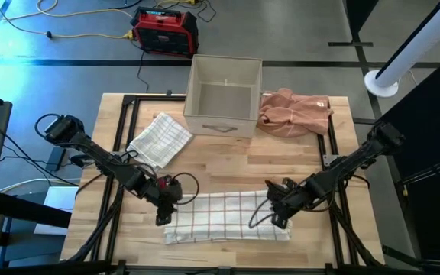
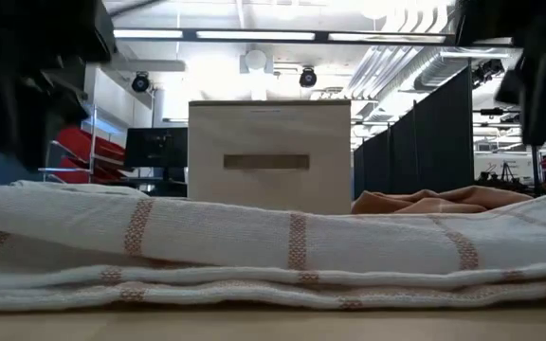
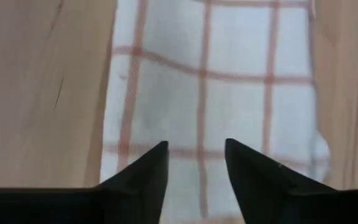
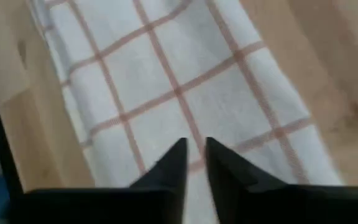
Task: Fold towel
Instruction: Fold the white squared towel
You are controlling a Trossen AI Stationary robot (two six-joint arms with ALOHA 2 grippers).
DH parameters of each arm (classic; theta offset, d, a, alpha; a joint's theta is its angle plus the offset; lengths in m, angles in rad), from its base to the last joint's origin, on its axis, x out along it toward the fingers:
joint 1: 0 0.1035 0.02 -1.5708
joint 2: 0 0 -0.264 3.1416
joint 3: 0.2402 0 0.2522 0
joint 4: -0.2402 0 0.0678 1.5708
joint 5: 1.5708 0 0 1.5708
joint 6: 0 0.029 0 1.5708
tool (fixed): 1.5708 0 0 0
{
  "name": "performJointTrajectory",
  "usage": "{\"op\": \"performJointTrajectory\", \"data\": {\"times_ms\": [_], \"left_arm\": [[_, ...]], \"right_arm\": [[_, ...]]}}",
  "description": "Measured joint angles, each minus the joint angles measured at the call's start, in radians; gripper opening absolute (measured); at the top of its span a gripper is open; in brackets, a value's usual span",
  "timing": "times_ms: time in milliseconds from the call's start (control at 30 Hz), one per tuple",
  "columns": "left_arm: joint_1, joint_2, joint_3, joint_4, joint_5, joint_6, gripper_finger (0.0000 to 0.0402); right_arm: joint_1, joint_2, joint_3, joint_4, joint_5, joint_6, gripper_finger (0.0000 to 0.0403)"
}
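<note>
Presently, stock on the table point(image 1: 228, 164), taken from above:

Item one: towel point(image 1: 228, 215), white with a red-brown check, folded into a long strip lying along the near edge, its ends toward the left and right edges. In the low view it shows as stacked layers across the whole foreground.

Item two: my left gripper point(image 1: 164, 210), over the strip's left end. My wrist view shows the two fingers point(image 3: 143, 177) parted by a clear gap, nothing between them, checked cloth below. Whether the tips touch the cloth I cannot tell.

Item three: my right gripper point(image 1: 279, 216), over the strip's right end. My wrist view shows the fingers point(image 4: 166, 167) nearly together, only a thin slit between them, with no cloth caught in it; the towel lies below.

Item four: second cloth point(image 1: 159, 138), finer dark grey check, folded, toward the left edge, between the far-left corner and the strip, well apart from the strip.

Item five: box point(image 1: 224, 95), beige, open at the top, with a slot handle on its near face, at the middle of the far edge.

Item six: rag point(image 1: 294, 112), pinkish-tan, crumpled, just beside the box toward the far-right corner.

Item seven: red case point(image 1: 165, 30) with cables, on the floor beyond the far edge.
</note>
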Motion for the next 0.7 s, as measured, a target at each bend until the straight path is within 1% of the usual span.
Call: {"op": "performJointTrajectory", "data": {"times_ms": [33, 67, 133, 233, 333, 467, 633, 700], "left_arm": [[0.0, 0.0, -0.03, 0.032, 0.001, -0.016, 0.0128], [0.001, 0.0, -0.055, 0.049, 0.001, -0.034, 0.0116], [0.006, 0.001, -0.087, 0.054, 0.001, -0.075, 0.0091], [0.009, 0.001, -0.122, 0.07, -0.003, -0.107, 0.0058], [0.017, 0.001, -0.131, 0.074, 0.001, -0.107, 0.0031], [0.059, 0.001, -0.103, 0.081, 0.024, -0.077, 0.0008], [0.138, -0.024, -0.012, 0.078, 0.051, 0.057, 0.0001], [0.171, -0.043, 0.038, 0.036, 0.051, 0.114, 0.0001]], "right_arm": [[-0.001, 0.004, -0.037, 0.063, 0.0, 0.023, 0.0018], [-0.001, 0.006, -0.076, 0.123, -0.001, 0.049, 0.001], [-0.004, 0.006, -0.147, 0.194, -0.003, 0.127, 0.0009], [-0.015, 0.007, -0.208, 0.188, -0.003, 0.248, 0.0003], [-0.053, 0.003, -0.23, 0.133, -0.019, 0.296, 0.0002], [-0.157, -0.001, -0.229, 0.048, -0.049, 0.242, 0.0], [-0.328, -0.008, -0.227, -0.022, -0.075, 0.124, 0.0], [-0.394, -0.019, -0.227, -0.038, -0.092, 0.084, 0.0]]}}
